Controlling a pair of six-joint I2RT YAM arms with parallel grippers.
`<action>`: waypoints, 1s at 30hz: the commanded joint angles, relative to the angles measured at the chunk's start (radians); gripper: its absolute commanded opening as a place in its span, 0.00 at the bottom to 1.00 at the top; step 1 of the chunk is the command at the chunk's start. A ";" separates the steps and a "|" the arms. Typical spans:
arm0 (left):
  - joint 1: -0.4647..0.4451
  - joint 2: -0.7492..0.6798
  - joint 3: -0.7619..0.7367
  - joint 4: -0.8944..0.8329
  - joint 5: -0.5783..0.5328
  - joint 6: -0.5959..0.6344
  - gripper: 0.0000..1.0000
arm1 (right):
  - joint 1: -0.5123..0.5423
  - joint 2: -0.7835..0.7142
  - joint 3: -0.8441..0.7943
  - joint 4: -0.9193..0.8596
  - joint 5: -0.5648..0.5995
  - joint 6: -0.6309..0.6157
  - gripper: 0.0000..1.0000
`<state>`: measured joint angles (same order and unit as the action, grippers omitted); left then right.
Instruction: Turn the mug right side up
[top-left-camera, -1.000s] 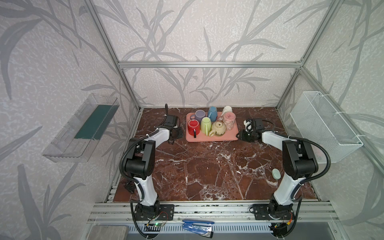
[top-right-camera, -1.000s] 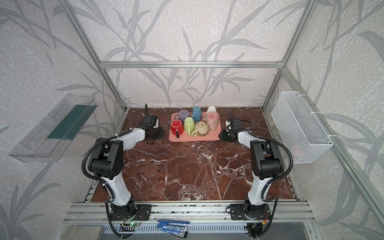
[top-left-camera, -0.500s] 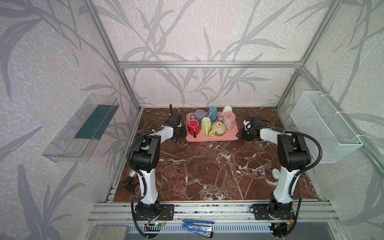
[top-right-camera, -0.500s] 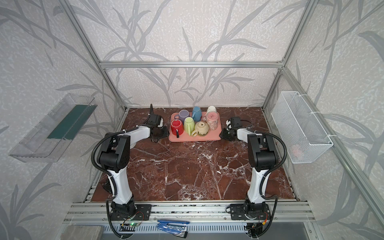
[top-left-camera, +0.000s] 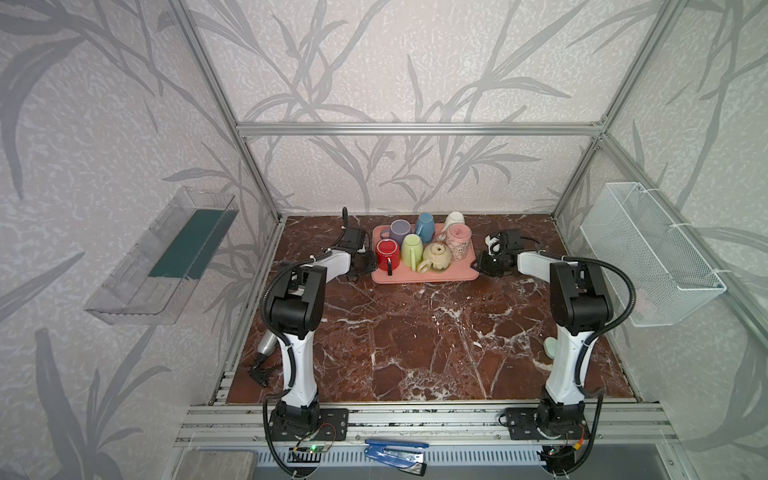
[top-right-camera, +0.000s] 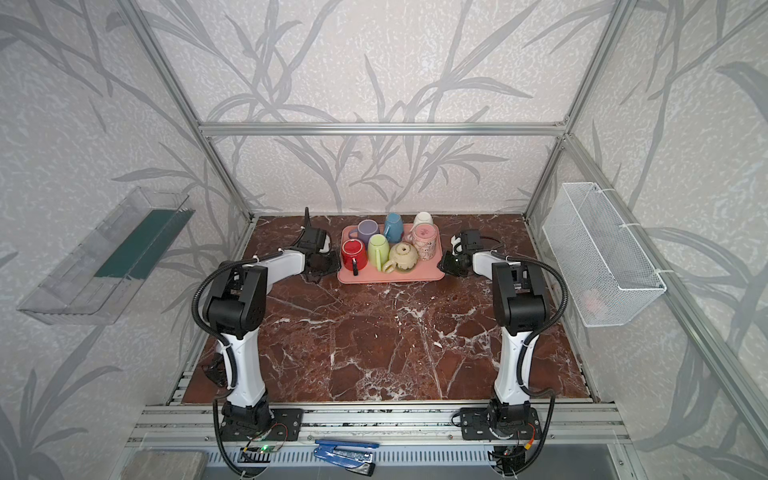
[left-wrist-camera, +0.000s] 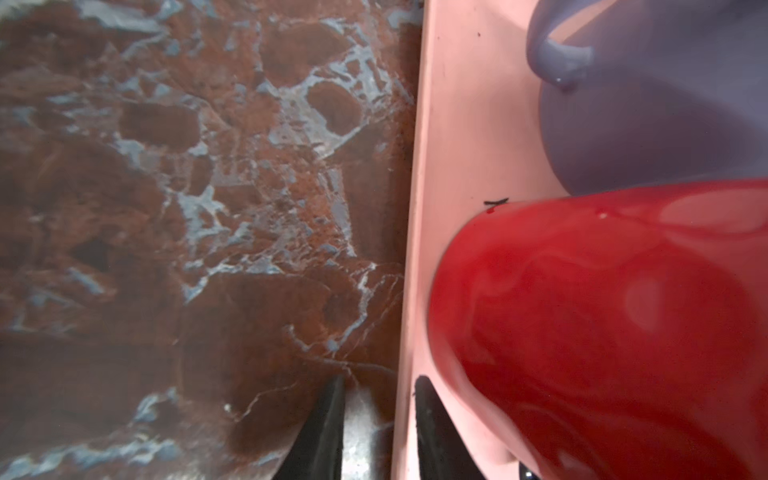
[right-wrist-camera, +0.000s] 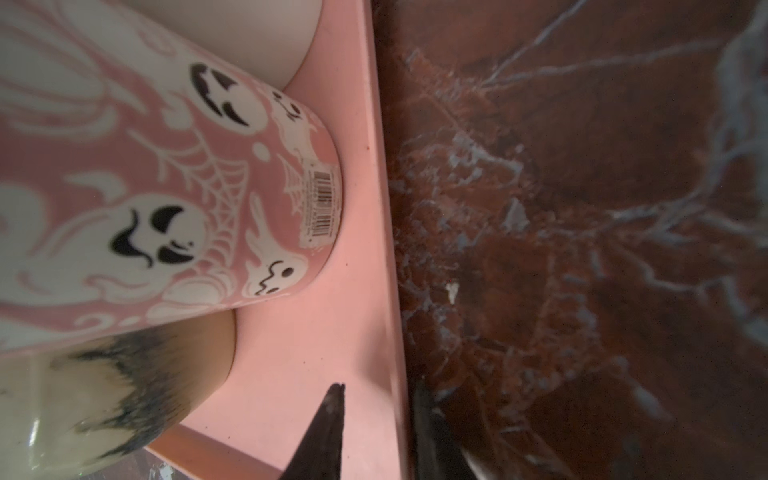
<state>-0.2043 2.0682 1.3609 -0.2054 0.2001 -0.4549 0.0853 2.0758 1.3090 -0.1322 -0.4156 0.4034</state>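
i see the pink tray (top-left-camera: 451, 275) at the back of the desk (top-left-camera: 415, 340). all the mugs (top-left-camera: 411, 245) stand close together on the tray. the red mug (top-left-camera: 387, 254) is at the tray's left side and the pink ghost mug (top-left-camera: 458, 239) is at its right side. i cannot tell which mug is upside down. my left claw (left-wrist-camera: 378, 386) is at the tray's left rim. it is a little open, with one finger on each side of the rim. my right claw (right-wrist-camera: 378, 390) sits the same way at the right rim. neither holds a mug.
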 joint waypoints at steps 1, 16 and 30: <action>-0.012 0.029 0.018 -0.014 0.016 -0.019 0.20 | 0.001 0.042 0.006 -0.050 -0.026 0.015 0.26; -0.043 -0.021 -0.057 0.008 0.010 -0.054 0.00 | 0.002 0.017 -0.029 -0.097 -0.051 0.017 0.00; -0.061 -0.152 -0.309 0.133 0.028 -0.114 0.00 | 0.022 -0.133 -0.208 -0.086 -0.060 0.020 0.00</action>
<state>-0.2386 1.9419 1.1084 -0.0044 0.1879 -0.5018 0.0830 1.9770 1.1481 -0.0929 -0.4206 0.3691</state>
